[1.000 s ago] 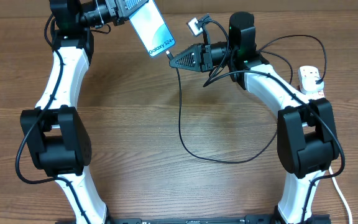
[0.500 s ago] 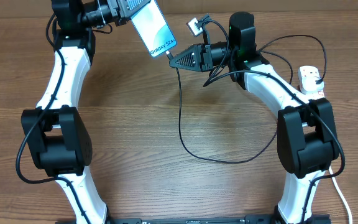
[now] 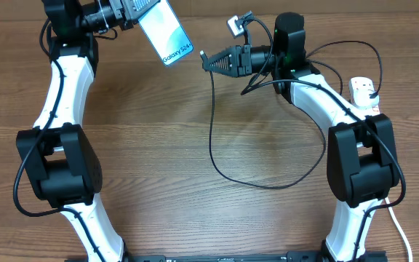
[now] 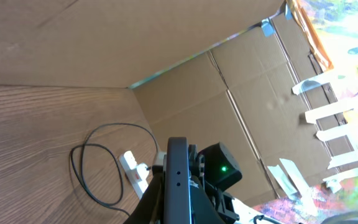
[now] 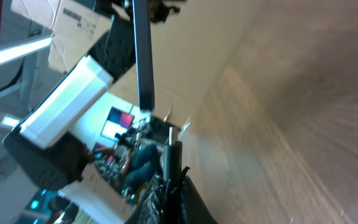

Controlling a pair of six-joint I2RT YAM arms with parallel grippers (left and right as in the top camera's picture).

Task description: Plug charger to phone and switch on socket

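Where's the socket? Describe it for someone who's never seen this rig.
Start at the table, far right edge, beside the right arm. The socket peeks out there, partly hidden by the arm. It is a white block flat on the wood; the charger looping nearby is thin and black.

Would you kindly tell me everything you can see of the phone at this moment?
The phone is a slim black-edged rectangle with a lit pale blue-teal screen reading "Galaxy S24". It is held off the table, tilted diagonally, its upper end clamped in the left pincer. Its free lower end points toward the right pincer, which holds the charger by its tip, with a gap between them.
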